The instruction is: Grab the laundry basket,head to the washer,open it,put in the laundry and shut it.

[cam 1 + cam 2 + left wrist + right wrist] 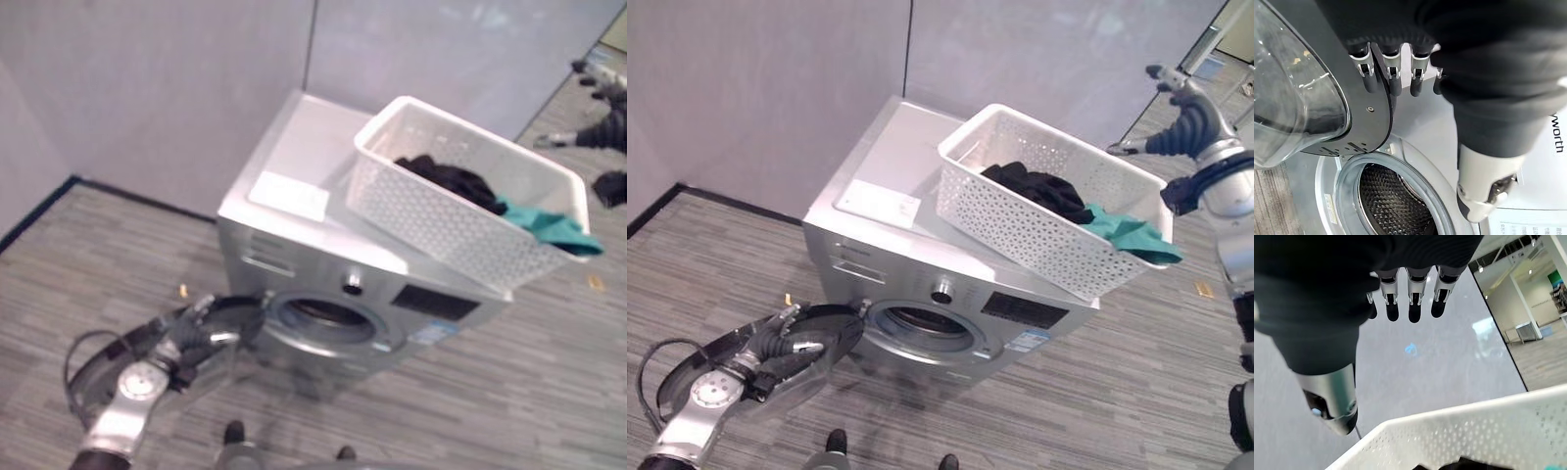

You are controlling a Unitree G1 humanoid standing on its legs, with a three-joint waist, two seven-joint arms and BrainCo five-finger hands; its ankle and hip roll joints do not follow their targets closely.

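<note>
A silver front-loading washer [854, 257] stands against grey walls with its round door [238, 311] swung out to its left side, showing the drum [921, 324]. My left hand [789, 345] is at the door's edge; its straight fingers [1393, 78] lie against the dark door rim [1376, 112] with the thumb apart. A white perforated laundry basket [1019, 227] sits askew on the washer's top, holding black clothes [1038, 188] and a teal garment [1129, 233] that drapes over its right end. My right hand [1187, 122] is raised, open and empty, above and past the basket's right end [1474, 431].
Grey partition walls close in behind the washer, with a dark floor strip [39, 211] on the left. A white sheet [879, 204] lies on the washer's top. Small orange bits lie on the striped grey floor [183, 290] and to the right [1202, 289].
</note>
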